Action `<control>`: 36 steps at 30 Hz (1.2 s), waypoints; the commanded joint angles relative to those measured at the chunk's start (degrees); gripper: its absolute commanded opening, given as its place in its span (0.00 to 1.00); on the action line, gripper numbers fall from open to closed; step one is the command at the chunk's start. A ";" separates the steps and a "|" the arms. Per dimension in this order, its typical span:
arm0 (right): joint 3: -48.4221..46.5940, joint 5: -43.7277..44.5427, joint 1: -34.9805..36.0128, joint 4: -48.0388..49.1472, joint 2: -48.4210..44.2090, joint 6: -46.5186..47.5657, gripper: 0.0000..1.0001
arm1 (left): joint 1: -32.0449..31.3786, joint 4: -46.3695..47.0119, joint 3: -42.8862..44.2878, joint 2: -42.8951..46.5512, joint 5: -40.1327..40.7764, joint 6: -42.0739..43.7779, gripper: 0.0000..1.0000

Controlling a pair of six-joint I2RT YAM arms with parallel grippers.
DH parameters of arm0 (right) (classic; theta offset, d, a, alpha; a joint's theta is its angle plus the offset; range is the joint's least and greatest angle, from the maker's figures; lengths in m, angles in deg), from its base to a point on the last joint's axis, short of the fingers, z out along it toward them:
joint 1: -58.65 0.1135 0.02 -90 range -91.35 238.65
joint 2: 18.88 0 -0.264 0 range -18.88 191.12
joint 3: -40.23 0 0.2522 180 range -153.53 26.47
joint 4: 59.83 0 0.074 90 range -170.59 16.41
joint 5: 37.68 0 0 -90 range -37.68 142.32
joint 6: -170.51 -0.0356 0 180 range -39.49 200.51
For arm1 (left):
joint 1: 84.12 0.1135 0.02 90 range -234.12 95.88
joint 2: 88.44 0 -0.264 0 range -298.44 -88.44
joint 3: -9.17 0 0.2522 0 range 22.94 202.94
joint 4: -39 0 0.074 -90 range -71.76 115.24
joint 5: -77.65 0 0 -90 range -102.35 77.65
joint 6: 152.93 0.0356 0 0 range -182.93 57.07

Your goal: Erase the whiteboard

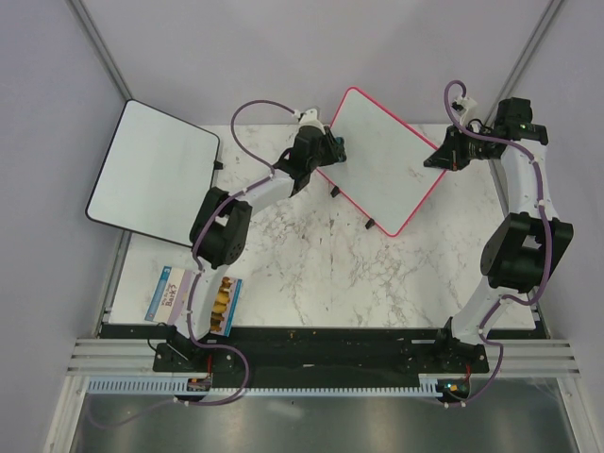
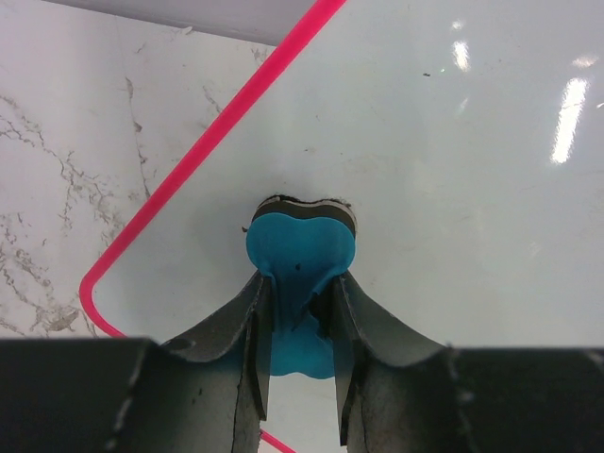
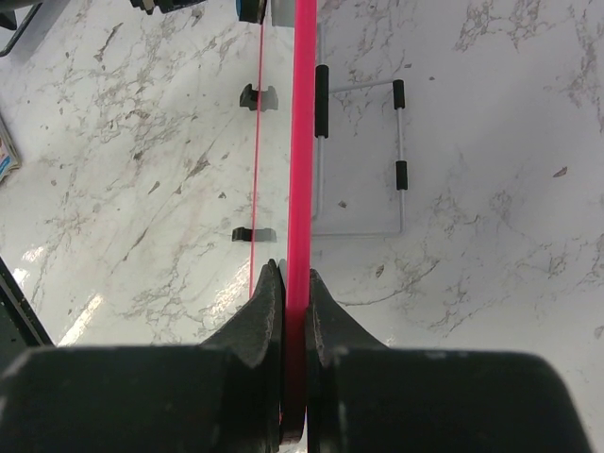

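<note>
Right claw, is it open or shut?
Shut. The right claw pinches the whiteboard by its pink frame, with both fingers pressed against it and no gap.

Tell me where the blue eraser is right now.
In the left wrist view the blue eraser sits between the left gripper's fingers, against the whiteboard, near a rounded corner of its pink frame.

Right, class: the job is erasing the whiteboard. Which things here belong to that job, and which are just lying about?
Belongs to the job:
pink-framed whiteboard
blue eraser, pinched in the left gripper, pressed on the board
right gripper, clamped on the board's frame

Lying about:
black-framed board, far left
printed packet, near left
</note>
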 commanded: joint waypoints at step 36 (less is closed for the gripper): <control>6.85 6.07 6.24 -15.12 5.84 16.84 0.00 | -25.63 -3.66 11.96 -7.89 1.88 36.13 0.02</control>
